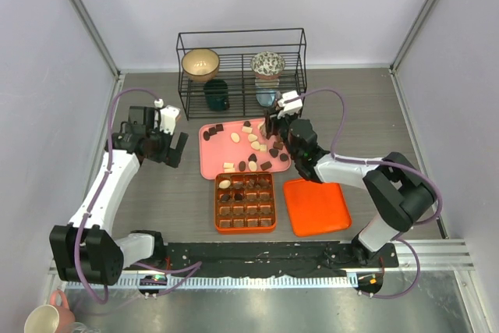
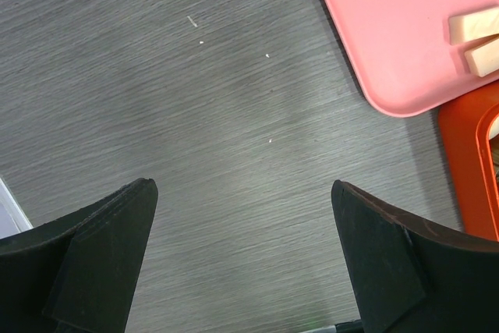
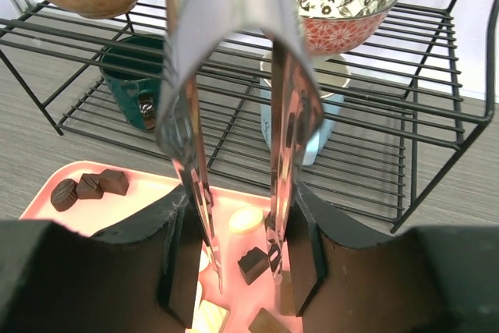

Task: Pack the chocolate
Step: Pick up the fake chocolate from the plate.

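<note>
Silver metal tongs [image 3: 234, 115], clamped in the right gripper [image 3: 242, 253], straddle one of the small brown and cream chocolates [image 3: 253, 264] on the flat pink tray [image 3: 117, 208]; contact unclear. Left gripper [image 2: 242, 255] gapes wide.

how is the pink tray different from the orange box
The pink tray is flat and open, chocolates scattered loose; the orange box is split into square cells, some filled. The tray lies nearer the wire rack than the box. Both hold chocolate.
</note>
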{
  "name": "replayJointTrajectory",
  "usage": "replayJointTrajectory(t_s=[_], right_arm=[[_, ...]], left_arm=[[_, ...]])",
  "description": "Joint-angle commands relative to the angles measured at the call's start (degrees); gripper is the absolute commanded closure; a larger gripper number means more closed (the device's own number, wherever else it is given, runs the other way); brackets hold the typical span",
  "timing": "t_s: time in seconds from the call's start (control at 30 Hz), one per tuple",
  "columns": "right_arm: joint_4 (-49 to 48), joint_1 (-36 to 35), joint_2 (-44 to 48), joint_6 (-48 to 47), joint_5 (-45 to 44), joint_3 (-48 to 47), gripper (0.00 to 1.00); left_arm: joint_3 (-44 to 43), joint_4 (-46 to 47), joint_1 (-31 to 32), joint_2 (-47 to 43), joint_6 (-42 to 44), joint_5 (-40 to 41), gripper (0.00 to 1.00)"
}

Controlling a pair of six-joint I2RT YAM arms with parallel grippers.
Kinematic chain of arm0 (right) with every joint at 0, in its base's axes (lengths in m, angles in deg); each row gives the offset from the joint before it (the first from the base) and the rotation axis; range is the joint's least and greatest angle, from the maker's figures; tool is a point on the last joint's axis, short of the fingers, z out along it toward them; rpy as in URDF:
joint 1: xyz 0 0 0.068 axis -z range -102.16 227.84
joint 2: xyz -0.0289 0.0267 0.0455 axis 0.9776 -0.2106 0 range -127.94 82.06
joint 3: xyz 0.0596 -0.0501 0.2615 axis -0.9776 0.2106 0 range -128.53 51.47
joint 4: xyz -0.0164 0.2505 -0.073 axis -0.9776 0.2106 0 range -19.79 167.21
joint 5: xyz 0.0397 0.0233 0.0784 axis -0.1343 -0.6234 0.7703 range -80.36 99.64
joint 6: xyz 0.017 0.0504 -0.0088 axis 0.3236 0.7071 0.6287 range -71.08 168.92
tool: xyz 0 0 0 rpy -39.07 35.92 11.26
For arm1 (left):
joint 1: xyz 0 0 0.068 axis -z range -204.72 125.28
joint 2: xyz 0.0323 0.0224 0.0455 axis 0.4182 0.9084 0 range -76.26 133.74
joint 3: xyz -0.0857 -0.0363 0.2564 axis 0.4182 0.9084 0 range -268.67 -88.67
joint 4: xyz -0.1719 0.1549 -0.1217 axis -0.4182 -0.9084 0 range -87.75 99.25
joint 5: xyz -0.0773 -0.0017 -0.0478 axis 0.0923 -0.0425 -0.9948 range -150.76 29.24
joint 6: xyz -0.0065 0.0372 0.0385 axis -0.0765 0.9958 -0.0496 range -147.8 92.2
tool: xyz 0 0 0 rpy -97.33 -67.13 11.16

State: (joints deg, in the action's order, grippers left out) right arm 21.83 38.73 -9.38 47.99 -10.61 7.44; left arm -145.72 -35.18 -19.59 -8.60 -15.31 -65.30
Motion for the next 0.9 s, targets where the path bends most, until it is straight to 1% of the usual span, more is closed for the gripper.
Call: replayJointTrajectory(t_s=[0.0,0.13,0.33,0.63,0.73,0.83,0.87], right_arm=[[-6.4,0.4,-1.3,0.8,0.8,-0.1,0.53],[-7.5,0.4,-2.9,0.5,1.0,0.2,0.53],[-8.1,0.5,-3.7,0.8,1.3,0.9,0.57],[-7.1,0.5,-0.5,0.3,0.9,3.8,0.59],[-6.5,0.5,0.3,0.2,0.7,4.3,0.62],[-6.2,0.5,0.8,0.6,1.2,4.5,0.66],[-6.1,0.5,0.8,0.7,1.2,4.5,0.69]], left_arm=[[-0.2,1.1,0.0,-1.7,0.2,0.8,0.00],[0.0,1.0,0.1,-2.1,0.3,1.3,0.00],[1.0,1.0,0.0,-2.9,0.6,2.0,0.00],[1.6,0.5,0.0,-3.9,0.5,2.0,0.00],[1.7,0.3,0.0,-4.0,0.5,1.8,0.00],[1.7,0.3,0.0,-4.3,0.5,1.8,0.00],[1.8,0.2,0.0,-4.3,0.6,1.8,0.00]])
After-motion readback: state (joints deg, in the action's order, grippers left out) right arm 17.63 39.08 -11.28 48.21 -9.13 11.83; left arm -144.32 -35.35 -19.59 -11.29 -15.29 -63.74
